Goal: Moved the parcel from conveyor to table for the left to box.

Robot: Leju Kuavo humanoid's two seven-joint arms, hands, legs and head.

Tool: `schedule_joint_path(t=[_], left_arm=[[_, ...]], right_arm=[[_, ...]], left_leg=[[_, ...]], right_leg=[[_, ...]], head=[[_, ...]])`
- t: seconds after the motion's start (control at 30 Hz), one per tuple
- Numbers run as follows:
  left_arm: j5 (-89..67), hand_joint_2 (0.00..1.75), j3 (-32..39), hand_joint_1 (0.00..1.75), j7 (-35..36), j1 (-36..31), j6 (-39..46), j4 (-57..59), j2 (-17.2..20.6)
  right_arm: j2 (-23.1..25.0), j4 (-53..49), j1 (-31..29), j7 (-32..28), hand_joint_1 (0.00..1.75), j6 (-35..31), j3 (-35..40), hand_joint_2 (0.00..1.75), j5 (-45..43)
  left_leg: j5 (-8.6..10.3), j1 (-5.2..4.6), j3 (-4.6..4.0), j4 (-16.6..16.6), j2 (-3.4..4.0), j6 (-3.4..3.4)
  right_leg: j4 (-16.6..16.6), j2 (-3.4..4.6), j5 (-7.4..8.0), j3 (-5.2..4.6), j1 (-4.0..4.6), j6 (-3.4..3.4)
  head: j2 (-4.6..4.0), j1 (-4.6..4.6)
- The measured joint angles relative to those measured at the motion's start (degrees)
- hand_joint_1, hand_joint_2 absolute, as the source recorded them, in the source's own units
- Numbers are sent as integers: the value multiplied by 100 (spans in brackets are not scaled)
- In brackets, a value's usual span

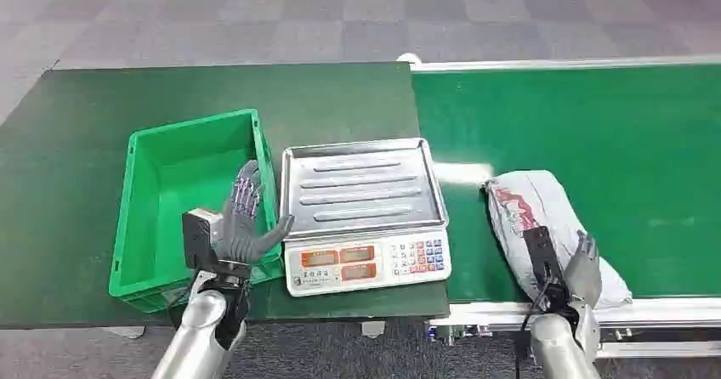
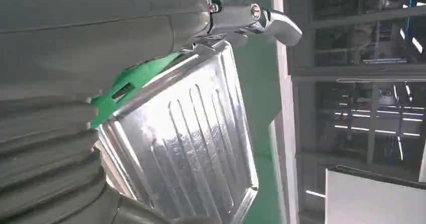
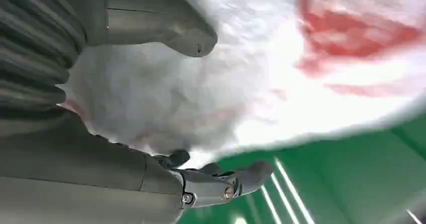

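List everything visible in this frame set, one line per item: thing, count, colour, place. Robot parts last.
parcel: one, white-grey bag with red print, lying on the conveyor at its near edge.
conveyor: one, green belt with silver rail, right side.
scale: one, silver tray with white keypad front, on the table between crate and conveyor.
crate: one, green, on the table, left of the scale.
table: one, dark green top, left side.
left robot hand: grey, fingers spread, raised over the crate's near right corner.
right robot hand: grey, around the parcel's near end.
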Motion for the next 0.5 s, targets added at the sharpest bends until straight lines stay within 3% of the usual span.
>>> schedule_joint_path(t=[0.27, 0.43, 0.5], left_arm=[[2, 175, 0, 0, 79, 98, -44, -262, -20], [22, 175, 0, 0, 120, 95, -135, -264, -57], [18, 175, -2, 0, 133, 87, -164, -264, -68]], right_arm=[[7, 1008, -58, 57, 0, 358, -304, 175, 94], [17, 1634, -290, 72, 0, 596, -439, 175, 105], [24, 1810, -367, 74, 0, 638, -483, 175, 109]], left_leg=[[-21, 3, 31, 0, 1, 12], [-85, 51, 187, 0, 7, 13], [-105, 71, 242, 0, 6, 22]], right_leg=[[-6, -2, -24, 33, 7, 6], [-63, 1, -100, 210, 56, -20], [-82, 0, -120, 279, 64, 6]], head=[[0, -2], [0, -2], [0, 0]])
